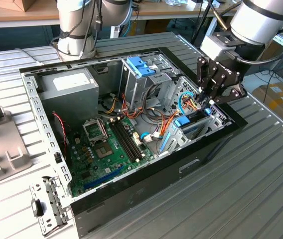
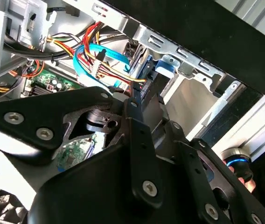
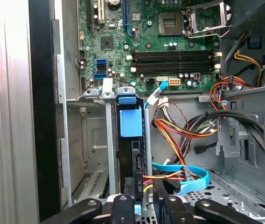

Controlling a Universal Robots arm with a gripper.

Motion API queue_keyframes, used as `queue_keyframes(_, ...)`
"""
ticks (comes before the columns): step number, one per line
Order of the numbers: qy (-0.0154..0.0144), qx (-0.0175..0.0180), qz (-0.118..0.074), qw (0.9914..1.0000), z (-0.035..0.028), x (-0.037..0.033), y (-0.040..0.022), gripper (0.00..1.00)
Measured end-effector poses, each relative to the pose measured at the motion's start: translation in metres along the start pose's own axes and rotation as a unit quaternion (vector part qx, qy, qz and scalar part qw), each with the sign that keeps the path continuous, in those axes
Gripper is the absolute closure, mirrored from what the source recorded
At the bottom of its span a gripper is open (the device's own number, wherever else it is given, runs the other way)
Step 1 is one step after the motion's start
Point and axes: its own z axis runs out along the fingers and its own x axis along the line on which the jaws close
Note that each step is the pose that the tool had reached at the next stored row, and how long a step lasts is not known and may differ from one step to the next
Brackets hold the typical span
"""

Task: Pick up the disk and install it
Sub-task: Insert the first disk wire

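Observation:
The disk (image 1: pixel 193 127) stands on edge in the drive bay at the exterior view's right end of the open computer case (image 1: pixel 131 196). In the first wrist view the disk (image 3: pixel 133 158) fills a narrow slot, with its light-blue rail tab (image 3: pixel 131 122) at the end nearer the motherboard. My gripper (image 1: pixel 207 102) reaches down from above onto the disk's other end. Its black fingers (image 3: pixel 123 205) sit close together with a light-blue piece of rail between them. The second wrist view shows the gripper (image 2: pixel 131 95) beside the orange, red and blue cables.
Bundled cables (image 3: pixel 179 133) run right beside the bay. A tall metal cage with a bright-blue bracket (image 1: pixel 142 66) and a power supply (image 1: pixel 70 85) stand at the back of the case. The motherboard (image 1: pixel 106 149) lies on its floor. A loose bracket (image 1: pixel 47 206) lies on the table.

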Motion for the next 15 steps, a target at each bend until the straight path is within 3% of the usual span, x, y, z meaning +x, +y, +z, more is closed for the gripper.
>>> queue_keyframes(1, -0.0029, -0.0005, 0.0, 1.0, -0.001, 0.0, 0.0001, 0.85)
queue_keyframes(2, -0.0044, -0.0036, 0.0, 0.99998, 0.0096, 0.0009, -0.0024, 0.89)
queue_keyframes(10, -0.0046, -0.0052, 0.0, 0.99998, 0.0171, 0.001, -0.003, 0.89)
queue_keyframes(15, -0.0052, -0.0053, 0.0, 0.99997, 0.0159, 0.0009, -0.0039, 0.89)
